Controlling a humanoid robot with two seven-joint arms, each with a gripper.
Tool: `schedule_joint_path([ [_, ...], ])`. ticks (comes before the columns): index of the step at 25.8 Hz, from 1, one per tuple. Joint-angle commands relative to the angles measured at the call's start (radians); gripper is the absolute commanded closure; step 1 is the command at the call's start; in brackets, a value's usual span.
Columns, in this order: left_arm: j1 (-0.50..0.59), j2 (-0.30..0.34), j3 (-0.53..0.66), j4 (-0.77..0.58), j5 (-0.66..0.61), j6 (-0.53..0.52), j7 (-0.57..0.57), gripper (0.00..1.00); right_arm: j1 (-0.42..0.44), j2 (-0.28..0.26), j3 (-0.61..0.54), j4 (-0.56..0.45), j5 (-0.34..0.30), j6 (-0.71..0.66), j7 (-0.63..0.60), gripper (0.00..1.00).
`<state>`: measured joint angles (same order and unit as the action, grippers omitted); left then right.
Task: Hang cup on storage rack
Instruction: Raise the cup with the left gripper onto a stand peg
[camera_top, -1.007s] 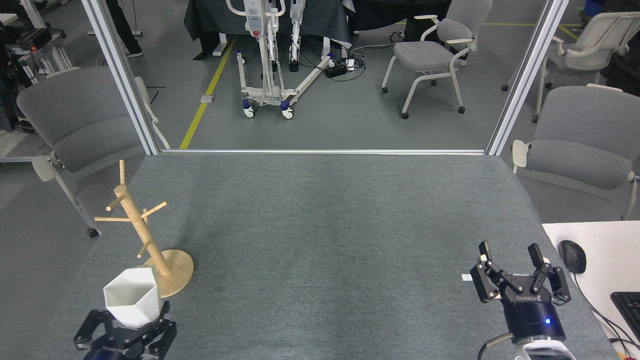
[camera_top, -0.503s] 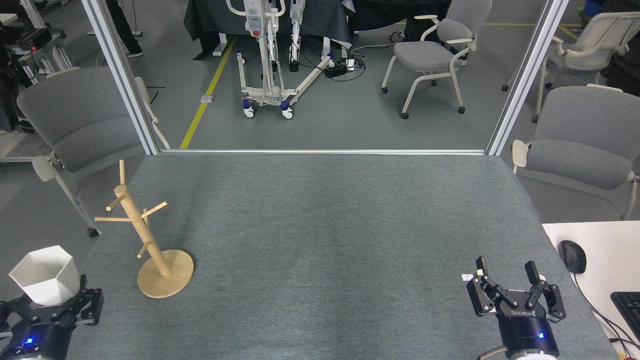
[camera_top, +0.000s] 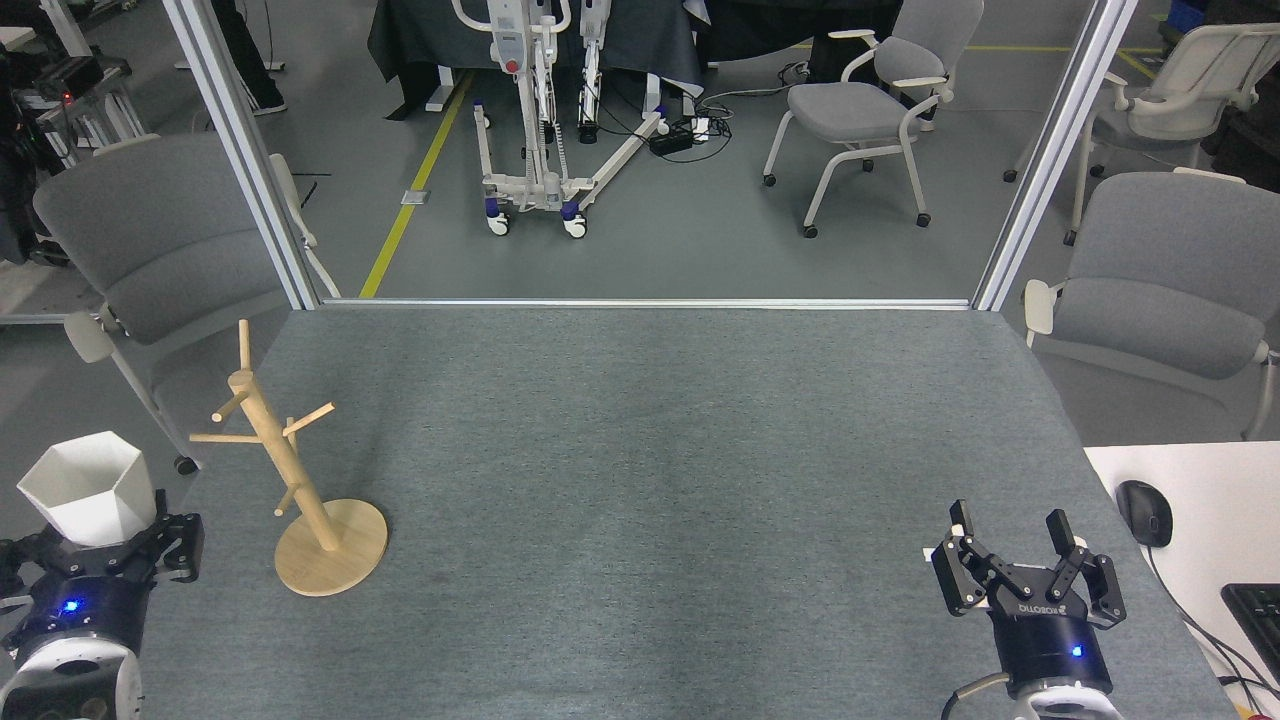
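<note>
Cup (camera_top: 88, 496) sits upright in left claw (camera_top: 95, 545).

One white cup (camera_top: 88, 495). One wooden storage rack (camera_top: 300, 480) on the tabletop (camera_top: 640, 480). Two claws: left claw (camera_top: 95, 545) and right claw (camera_top: 1012, 560). Four grey chairs (camera_top: 160, 240) behind. One computer mouse (camera_top: 1143, 512), one keyboard (camera_top: 1258, 610).

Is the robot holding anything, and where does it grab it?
The left gripper holds the white cup by its bottom. The right gripper is open, empty.
</note>
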<state>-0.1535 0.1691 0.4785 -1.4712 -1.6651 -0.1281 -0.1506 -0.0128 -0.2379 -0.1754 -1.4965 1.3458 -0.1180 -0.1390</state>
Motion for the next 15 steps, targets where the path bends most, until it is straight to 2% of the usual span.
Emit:
schedule_joint_path([
  [1,0.000,0.000,-0.003,-0.012,-0.001,-0.012,-0.004,1.00,-0.019,-0.001,-0.001,0.010,-0.001,0.000,0.004,0.01],
  [15,-0.020,-0.011,-0.081,-0.006,-0.059,-0.021,-0.006,1.00,-0.027,0.003,0.002,0.028,0.009,-0.002,0.007,0.01],
])
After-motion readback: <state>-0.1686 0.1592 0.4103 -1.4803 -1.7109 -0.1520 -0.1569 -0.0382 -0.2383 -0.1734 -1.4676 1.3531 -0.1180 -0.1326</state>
